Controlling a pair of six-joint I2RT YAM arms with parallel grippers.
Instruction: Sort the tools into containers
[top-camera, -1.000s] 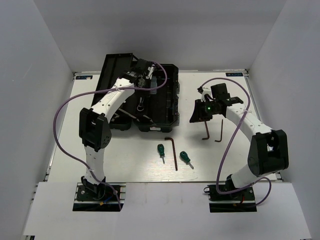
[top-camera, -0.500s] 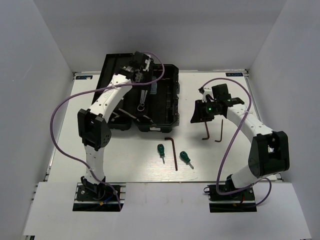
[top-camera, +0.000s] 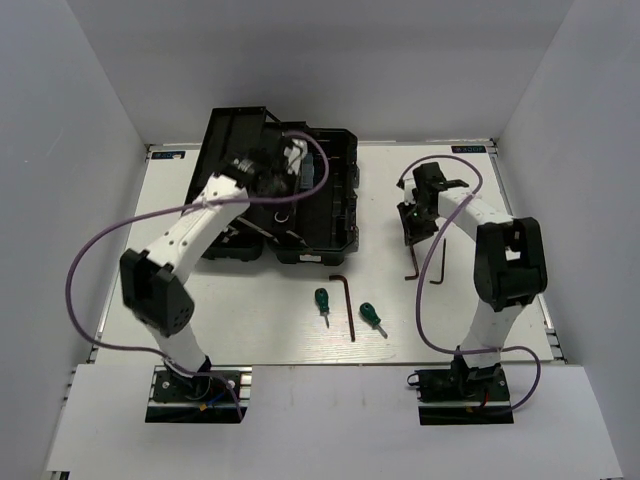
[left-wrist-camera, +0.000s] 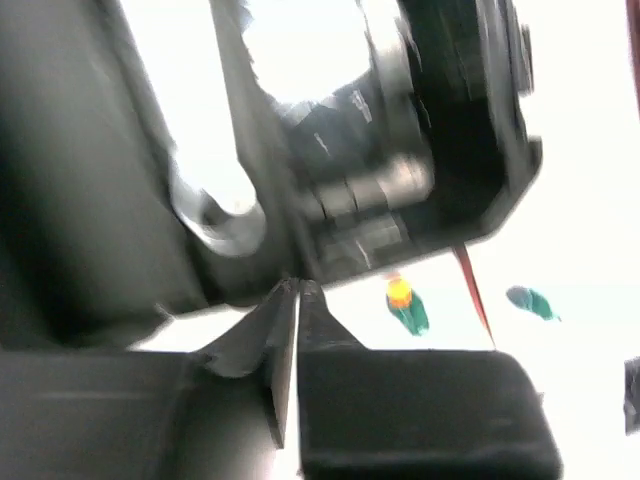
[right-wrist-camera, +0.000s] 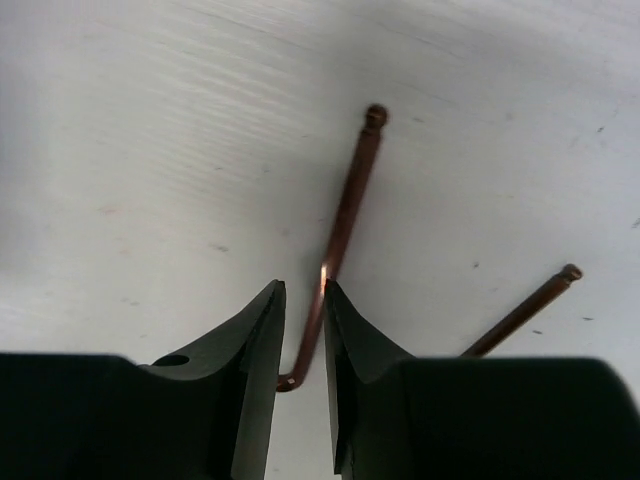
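The right tool (right-wrist-camera: 303, 300) sits low over the table (right-wrist-camera: 150, 120), its jaws a narrow gap apart over the straight shaft of a hex key (right-wrist-camera: 345, 215), not visibly pinching it. A second hex key (right-wrist-camera: 520, 315) lies nearby. The left tool (left-wrist-camera: 297, 290), jaws pressed together with nothing between them, hangs over the open toolbox (top-camera: 335, 200). One screwdriver (top-camera: 322, 300) and the other screwdriver (top-camera: 371, 317) lie on the table in front.

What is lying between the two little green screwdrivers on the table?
A thin dark L-shaped hex key lies between the two green screwdrivers, touching neither; the top view shows it.
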